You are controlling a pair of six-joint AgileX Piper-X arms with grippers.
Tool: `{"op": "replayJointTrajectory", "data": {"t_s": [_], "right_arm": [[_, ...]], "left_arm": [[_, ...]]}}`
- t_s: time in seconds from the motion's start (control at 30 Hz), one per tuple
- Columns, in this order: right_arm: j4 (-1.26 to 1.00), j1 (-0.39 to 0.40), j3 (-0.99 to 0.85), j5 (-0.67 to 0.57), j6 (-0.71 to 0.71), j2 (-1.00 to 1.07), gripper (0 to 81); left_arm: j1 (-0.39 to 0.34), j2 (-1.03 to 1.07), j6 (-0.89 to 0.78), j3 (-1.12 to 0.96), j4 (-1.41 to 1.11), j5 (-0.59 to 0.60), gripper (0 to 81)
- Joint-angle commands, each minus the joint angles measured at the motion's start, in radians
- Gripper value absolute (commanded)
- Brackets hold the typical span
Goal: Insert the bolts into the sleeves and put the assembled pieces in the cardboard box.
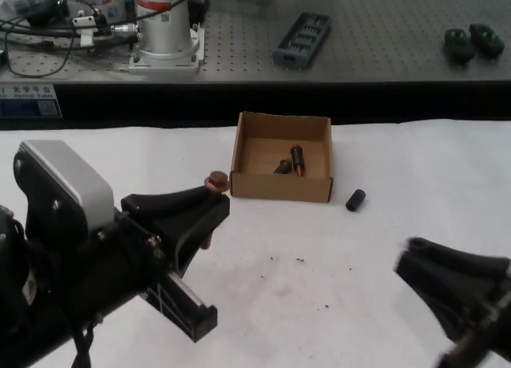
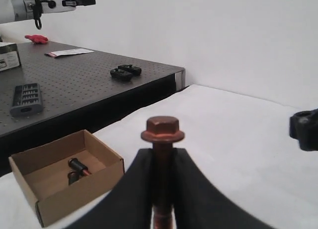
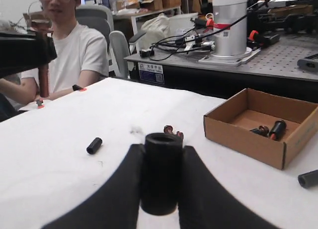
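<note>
**High view.** The left gripper (image 1: 211, 199) sits at the lower left above the white cloth (image 1: 319, 288). Its 2 fingers are clamped on a copper bolt (image 1: 216, 180), whose head stands above the fingertips, just beside the near left corner of the cardboard box (image 1: 281, 188). The box rests open on the cloth at centre. It holds 2 dark sleeve pieces (image 1: 294, 162), with copper visible on them. 1 loose sleeve (image 1: 356, 199) lies on the cloth just beside the box. The right gripper (image 1: 411, 260) is at the lower right, and its finger state cannot be determined here.

**Left wrist view.** The left gripper (image 2: 162, 157) is closed on the shank of the copper bolt (image 2: 162, 132), which stands upright with its flanged hex head on top. The cardboard box (image 2: 74, 196) lies beyond it, with the sleeve pieces (image 2: 77, 167) inside.

**Right wrist view.** The right gripper (image 3: 161, 150) is closed on an upright black sleeve (image 3: 160, 177), bore facing up. 2 loose bolts (image 3: 171, 131) lie on the cloth beyond it. A second loose sleeve (image 3: 94, 145) lies well apart from the box (image 3: 243, 137).
</note>
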Motion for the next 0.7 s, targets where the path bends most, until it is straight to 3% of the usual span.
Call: {"op": "replayJointTrajectory", "data": {"t_s": [0.0, 0.1, 0.2, 0.3, 0.4, 0.5, 0.67], "right_arm": [[-0.049, 0.003, -0.055, -0.011, -0.037, 0.106, 7.3], [-0.139, 0.003, -0.107, -0.112, -0.057, 0.295, 7.3], [-0.393, 0.003, -0.115, -0.264, -0.039, 0.473, 7.3], [-0.587, 0.003, -0.115, -0.321, 0.013, 0.636, 7.3], [-0.692, -0.001, -0.118, -0.379, -0.023, 0.745, 7.3], [-0.757, -0.001, -0.118, -0.414, -0.103, 0.813, 7.3], [-0.767, -0.001, -0.141, -0.422, -0.073, 0.842, 7.3]], "left_arm": [[-0.001, 0.021, 0.053, 0.014, -0.047, 0.019, 0.7], [-0.001, 0.053, 0.028, 0.017, -0.097, 0.042, 0.7], [-0.001, 0.095, -0.050, 0.047, -0.243, 0.071, 0.7], [-0.001, 0.133, -0.089, 0.093, -0.409, 0.071, 0.7], [-0.001, 0.178, -0.140, 0.123, -0.523, 0.071, 0.7], [-0.001, 0.231, -0.175, 0.121, -0.577, 0.108, 0.7], [-0.001, 0.330, -0.220, 0.121, -0.704, 0.139, 0.7]]}}
